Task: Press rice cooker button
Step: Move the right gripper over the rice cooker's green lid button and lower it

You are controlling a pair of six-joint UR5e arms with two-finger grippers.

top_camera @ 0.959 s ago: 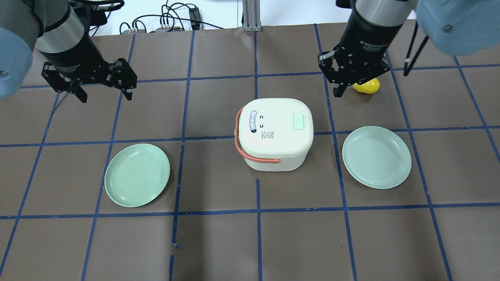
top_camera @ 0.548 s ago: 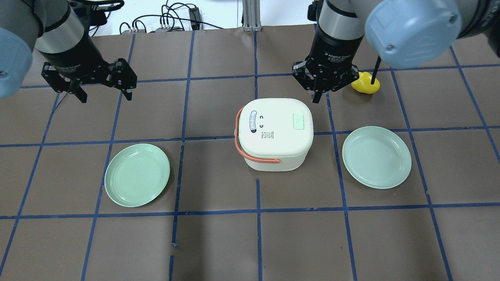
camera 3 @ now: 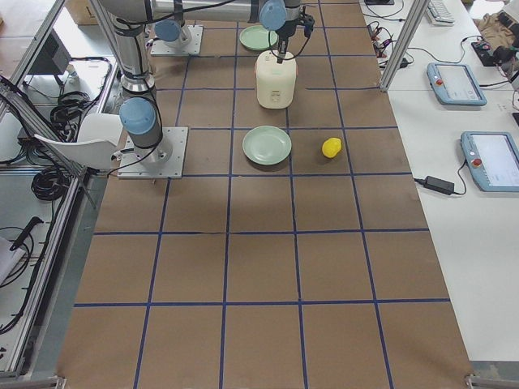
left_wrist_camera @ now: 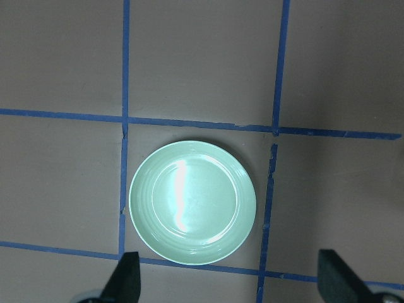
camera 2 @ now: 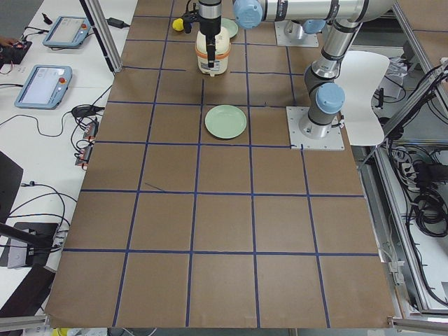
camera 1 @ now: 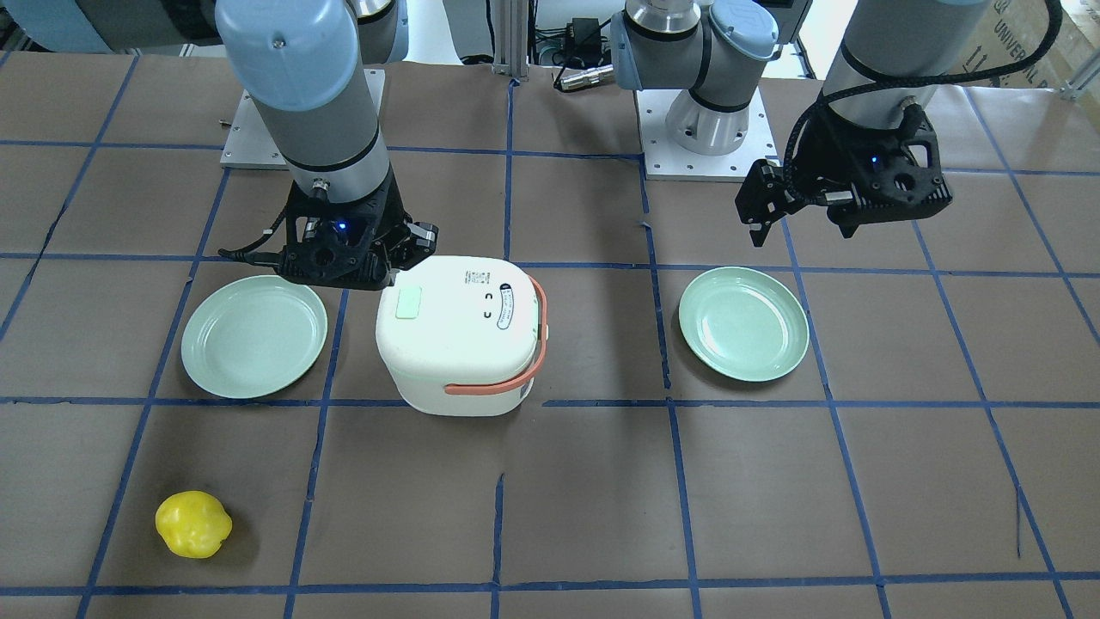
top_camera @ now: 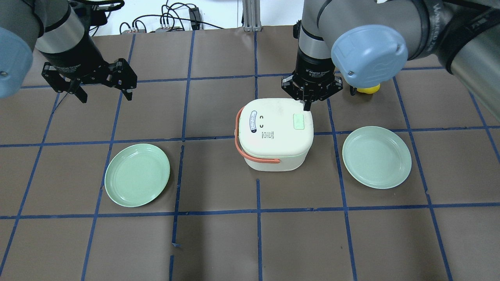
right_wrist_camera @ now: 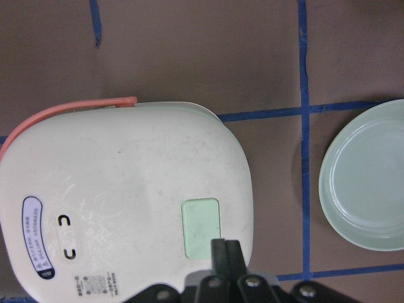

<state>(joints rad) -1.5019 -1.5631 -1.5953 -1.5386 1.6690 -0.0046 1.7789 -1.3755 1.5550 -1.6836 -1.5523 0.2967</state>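
The white rice cooker [top_camera: 273,132] with an orange handle stands mid-table. Its pale green button [top_camera: 299,121] is on the lid's right part and also shows in the right wrist view [right_wrist_camera: 201,227]. My right gripper [top_camera: 306,104] is shut and empty, fingers together. It hangs over the lid's far right edge, just behind the button, and the closed fingertips [right_wrist_camera: 225,249] sit at the button's edge in the right wrist view. I cannot tell whether they touch it. My left gripper [top_camera: 106,96] is open and empty, far left, above the table.
A green plate [top_camera: 137,175] lies left of the cooker and another green plate [top_camera: 376,157] lies right of it. A yellow object [top_camera: 367,89] sits behind the right arm. The left wrist view looks down on the left plate [left_wrist_camera: 192,202].
My right arm has swung left and nearer, from beside the yellow object to the cooker's far right edge. The left arm has not moved.
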